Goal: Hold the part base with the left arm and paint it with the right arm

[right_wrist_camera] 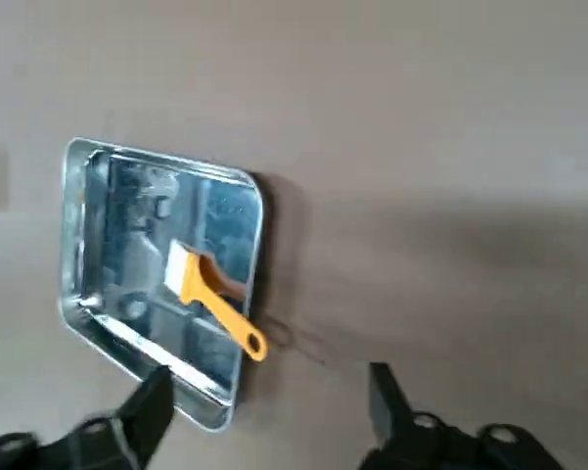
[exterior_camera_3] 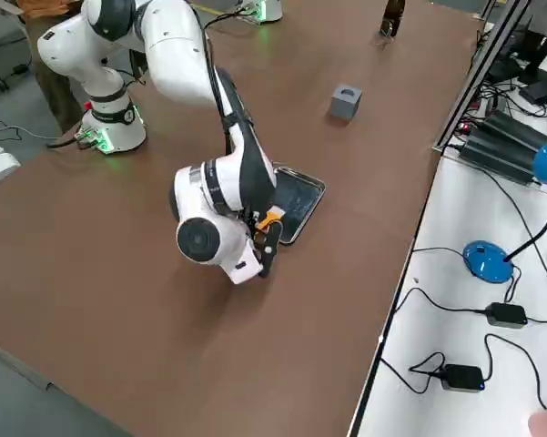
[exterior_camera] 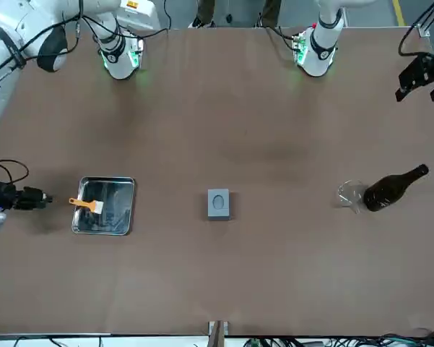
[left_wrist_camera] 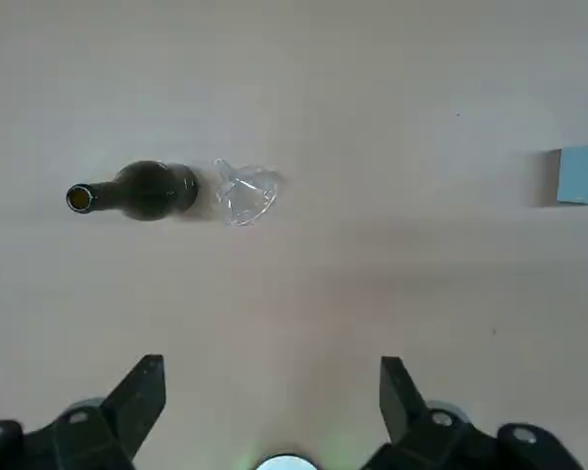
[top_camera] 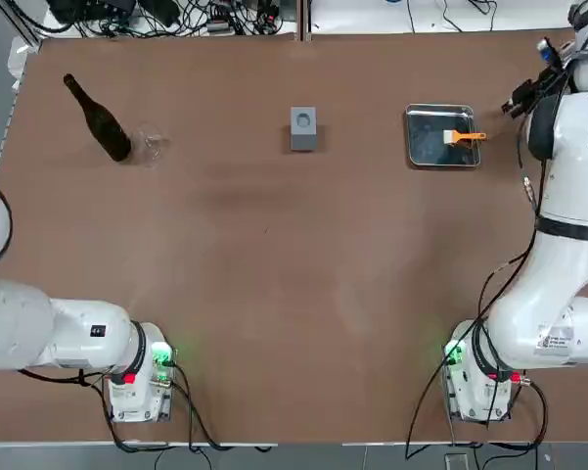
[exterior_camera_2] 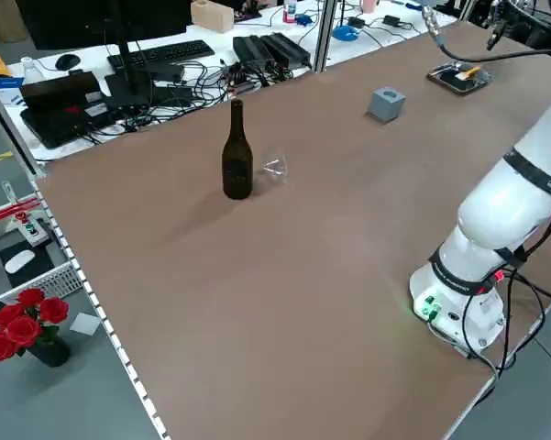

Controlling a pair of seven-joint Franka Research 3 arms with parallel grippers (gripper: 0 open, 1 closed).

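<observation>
Two white robot arms stand at a brown table, seen from overhead, from across, from both sides and from their wrists. The part base (top_camera: 303, 129), a small grey block with a round hole in its top face, sits alone on the far half of the table, near the middle from left to right, between a bottle and a metal tray. The dark glass bottle (top_camera: 102, 124) is toward the robot's left, beside a clear, crumpled-looking transparent piece (top_camera: 152, 145). The shallow, shiny rectangular tray (top_camera: 442, 157) is toward the right. A paintbrush with an orange handle and pale bristles (top_camera: 462, 137) lies in it, the handle reaching over the rim on the side nearest the right arm. The right gripper (right_wrist_camera: 272, 416) is above the table just outside the tray, near that handle; its jaws are spread apart with nothing between them. The left gripper (left_wrist_camera: 273, 411) is raised at the robot's left side of the table, well apart from the block, its jaws also spread wide and holding nothing. Each arm's base, with a small green light, stands at the near edge. Beyond the far edge, a white desk (exterior_camera_3: 455, 341) carries cables and black electronics.
</observation>
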